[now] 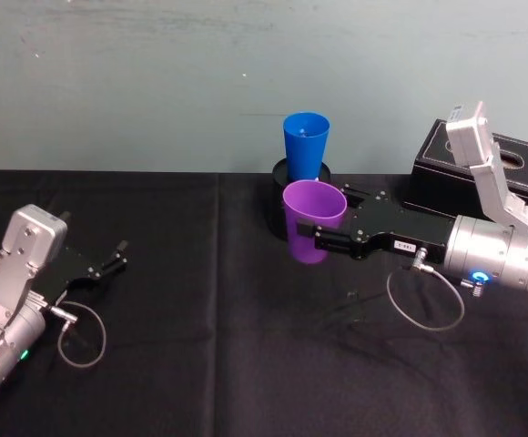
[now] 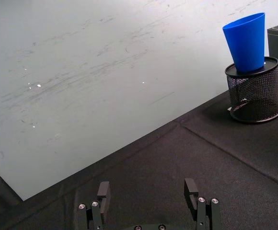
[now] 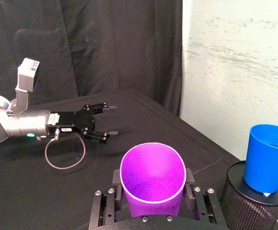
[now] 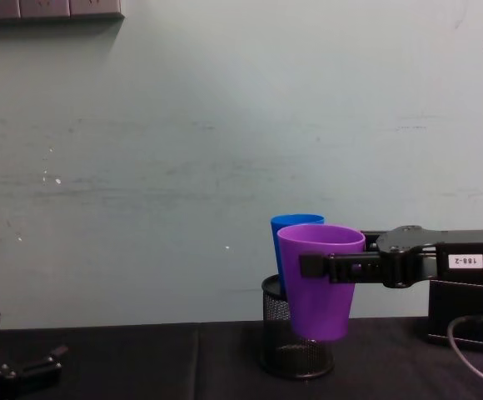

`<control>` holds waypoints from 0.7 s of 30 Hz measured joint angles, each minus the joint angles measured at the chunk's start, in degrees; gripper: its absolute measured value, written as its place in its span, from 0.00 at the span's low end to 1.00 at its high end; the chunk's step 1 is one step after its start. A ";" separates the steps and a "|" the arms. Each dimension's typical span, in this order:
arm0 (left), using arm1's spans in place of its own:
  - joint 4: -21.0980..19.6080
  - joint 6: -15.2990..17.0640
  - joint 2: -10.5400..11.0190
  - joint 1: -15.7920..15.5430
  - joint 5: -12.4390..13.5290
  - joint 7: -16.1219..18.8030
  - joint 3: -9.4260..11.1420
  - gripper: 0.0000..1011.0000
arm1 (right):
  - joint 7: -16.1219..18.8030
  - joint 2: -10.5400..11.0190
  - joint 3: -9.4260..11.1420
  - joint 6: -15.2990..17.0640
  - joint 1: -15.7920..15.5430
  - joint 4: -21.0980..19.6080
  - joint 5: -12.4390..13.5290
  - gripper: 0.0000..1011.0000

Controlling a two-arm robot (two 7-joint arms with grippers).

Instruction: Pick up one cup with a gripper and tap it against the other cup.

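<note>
The purple cup (image 1: pixel 311 208) hangs upright above the table (image 1: pixel 200 319), clamped at mid-wall in my right hand (image 1: pixel 330 232). It sits just in front of the blue cup (image 1: pixel 306 146), which stands on a mesh holder (image 1: pixel 278 205); I judge them close but not yet touching. For a clean tap I should lift a little to clear the holder's rim, then ease forward gently, since the blue cup looks loose and could tip. My left hand (image 1: pixel 120 255) is held a little above the table, fingers apart.

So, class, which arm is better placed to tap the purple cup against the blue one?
Right. The right gripper holds the purple cup raised near the blue cup; the left gripper sits far off, open.
</note>
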 joint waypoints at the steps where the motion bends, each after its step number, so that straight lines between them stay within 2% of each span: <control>1: 0.00 0.00 0.00 0.00 0.00 0.00 0.00 1.00 | 0.00 0.00 0.00 0.00 0.01 0.00 -0.01 0.72; 21: 0.00 0.00 0.00 0.00 0.00 0.00 0.00 1.00 | 0.07 -0.04 0.00 0.00 0.04 0.05 -0.01 0.72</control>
